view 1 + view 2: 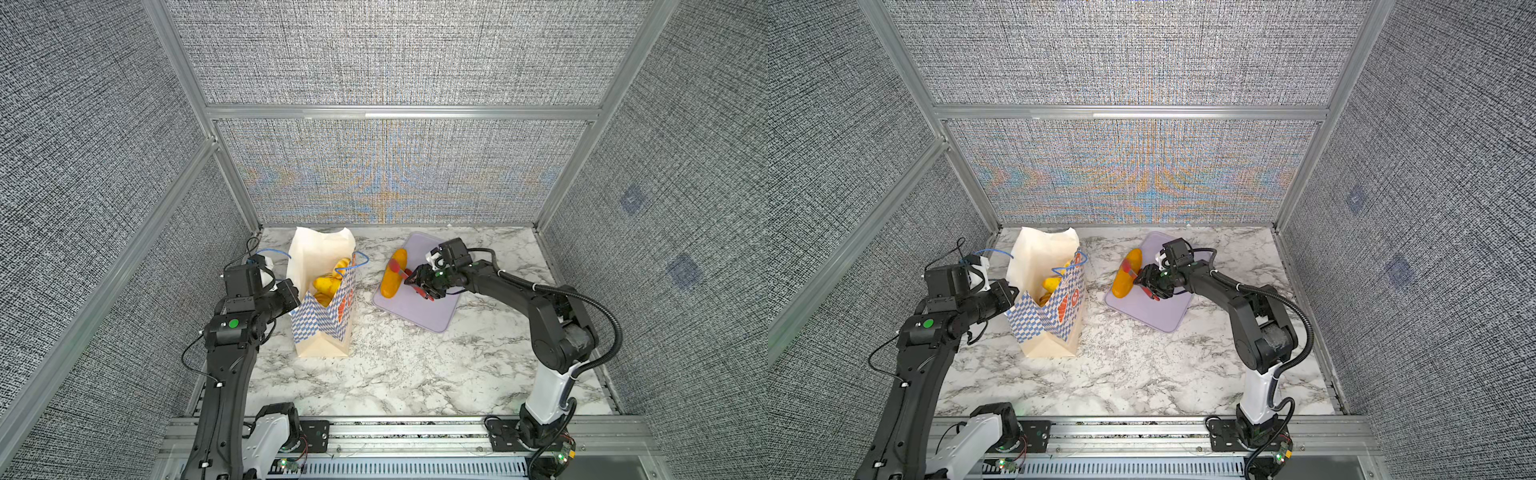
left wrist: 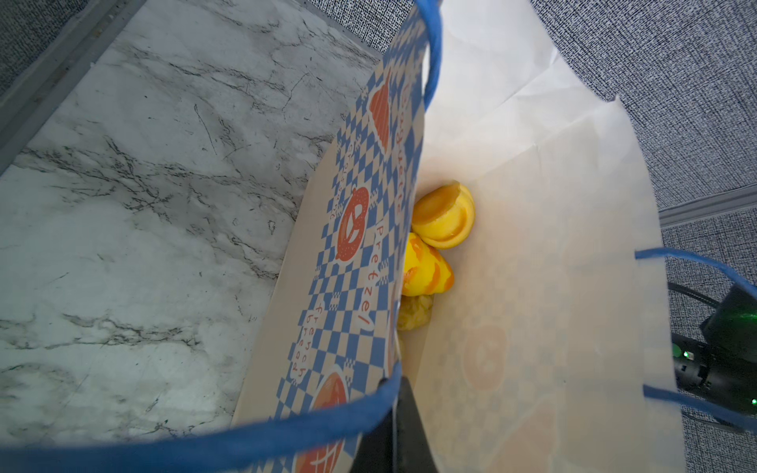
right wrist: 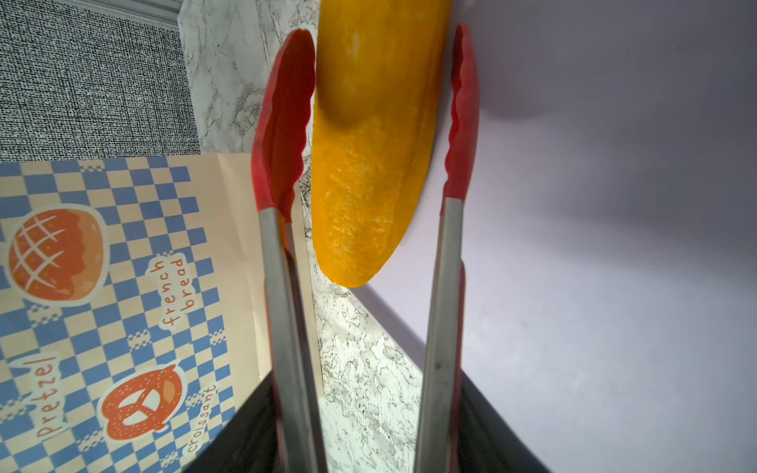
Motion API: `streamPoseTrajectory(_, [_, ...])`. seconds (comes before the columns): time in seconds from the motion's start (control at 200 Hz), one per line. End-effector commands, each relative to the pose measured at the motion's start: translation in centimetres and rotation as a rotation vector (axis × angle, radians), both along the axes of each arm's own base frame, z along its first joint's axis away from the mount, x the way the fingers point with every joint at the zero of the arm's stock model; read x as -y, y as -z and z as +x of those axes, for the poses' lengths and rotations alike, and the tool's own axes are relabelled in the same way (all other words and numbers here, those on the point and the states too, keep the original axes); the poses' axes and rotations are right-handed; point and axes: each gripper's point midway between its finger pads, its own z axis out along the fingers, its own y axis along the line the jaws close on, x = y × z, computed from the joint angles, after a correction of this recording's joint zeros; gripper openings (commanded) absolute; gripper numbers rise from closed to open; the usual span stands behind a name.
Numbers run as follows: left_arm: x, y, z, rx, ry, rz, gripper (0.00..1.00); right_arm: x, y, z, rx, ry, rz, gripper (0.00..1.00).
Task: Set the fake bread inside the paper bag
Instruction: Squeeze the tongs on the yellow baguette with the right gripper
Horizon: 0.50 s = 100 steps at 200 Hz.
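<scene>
Fake bread loaf (image 1: pixel 394 274), one on tray (image 1: pixel 432 318), three pieces (image 2: pixel 444 217) in paper bag (image 1: pixel 332 328)

Bright, even light, faint shadows; both my top views bow at the edges, moiré shimmering on the back wall (image 1: pixel 386 174) at twelve o'clock. My left wrist view blurs the near handle (image 2: pixel 205 444) of the paper bag (image 2: pixel 360 245)
</scene>
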Motion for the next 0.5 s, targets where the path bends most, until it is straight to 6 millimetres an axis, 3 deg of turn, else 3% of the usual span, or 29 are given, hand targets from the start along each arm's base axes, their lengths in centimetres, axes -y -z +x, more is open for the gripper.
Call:
streamPoseTrajectory(0.0, [-0.1,0.4,-0.3,-0.015,0.004,0.016,0.03,-0.2,-0.2,0.3,0.011,-0.007,0.013,0.58])
streamPoseTrajectory(0.215, [-0.2,0.2,-0.4,-0.013,0.003,0.019,0.03,0.0,-0.1,0.3,0.011,0.0,0.016,0.52])
streamPoseTrajectory(0.495, [-0.2,0.1,-0.4,-0.011,-0.001,0.017,0.03,1.3,-1.3,0.2,0.037,0.029,0.031,0.47])
